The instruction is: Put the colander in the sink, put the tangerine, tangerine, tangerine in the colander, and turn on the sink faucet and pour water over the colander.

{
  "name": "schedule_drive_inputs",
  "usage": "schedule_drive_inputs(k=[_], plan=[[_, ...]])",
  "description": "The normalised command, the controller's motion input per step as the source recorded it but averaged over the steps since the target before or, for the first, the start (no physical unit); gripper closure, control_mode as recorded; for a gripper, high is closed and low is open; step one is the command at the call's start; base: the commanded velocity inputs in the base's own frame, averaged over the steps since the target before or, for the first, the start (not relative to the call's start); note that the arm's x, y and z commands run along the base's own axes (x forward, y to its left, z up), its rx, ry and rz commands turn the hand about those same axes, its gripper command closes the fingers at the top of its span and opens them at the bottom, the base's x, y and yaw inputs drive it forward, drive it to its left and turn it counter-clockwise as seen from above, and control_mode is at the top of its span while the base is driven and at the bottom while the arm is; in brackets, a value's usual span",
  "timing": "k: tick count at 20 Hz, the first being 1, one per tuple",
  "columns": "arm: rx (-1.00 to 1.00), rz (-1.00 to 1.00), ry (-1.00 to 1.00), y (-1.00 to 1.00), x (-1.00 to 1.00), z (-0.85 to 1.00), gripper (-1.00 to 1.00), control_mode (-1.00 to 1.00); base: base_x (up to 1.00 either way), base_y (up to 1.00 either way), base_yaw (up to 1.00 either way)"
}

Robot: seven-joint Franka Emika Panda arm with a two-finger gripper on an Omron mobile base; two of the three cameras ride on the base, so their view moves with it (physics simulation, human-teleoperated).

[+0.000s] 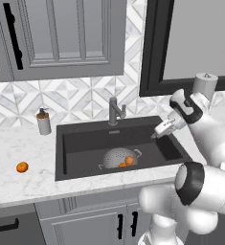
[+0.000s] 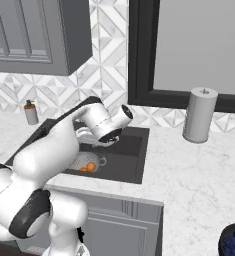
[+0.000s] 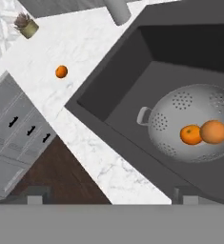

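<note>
My pincer hangs nearest, jaws apart; below it the colander holds two tangerines in the sink; a third tangerine lies well apart on the counter.

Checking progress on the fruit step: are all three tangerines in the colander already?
No: two tangerines sit in the colander, and the third tangerine lies on the counter.

The arm is glossy white, built of rounded, bulbous segments, with dark bands at the joints and a white gripper.
</note>
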Motion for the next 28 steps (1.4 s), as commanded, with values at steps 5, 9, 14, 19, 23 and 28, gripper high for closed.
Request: schedule_drive_inputs(k=[5,9,14,19,23,28], plan=[[-0.28,0.00,-0.15,1.00,-0.71,0.76,-1.00,-1.00,0.00,0.00,0.00],[-0.19,0.00,-0.04,1.00,-0.39,0.23,-1.00,-1.00,0.00,0.00,0.00],[-0.06,0.00,0.00,1.00,-0.11,0.00,-1.00,-1.00,0.00,0.00,0.00],[0.00,0.00,0.04,1.00,0.04,0.00,-1.00,-1.00,0.00,0.00,0.00],[0.00,0.00,0.04,1.00,0.16,0.00,-1.00,-1.00,0.00,0.00,0.00],[0.00,0.00,0.05,1.00,0.31,0.00,-1.00,-1.00,0.00,0.00,0.00]])
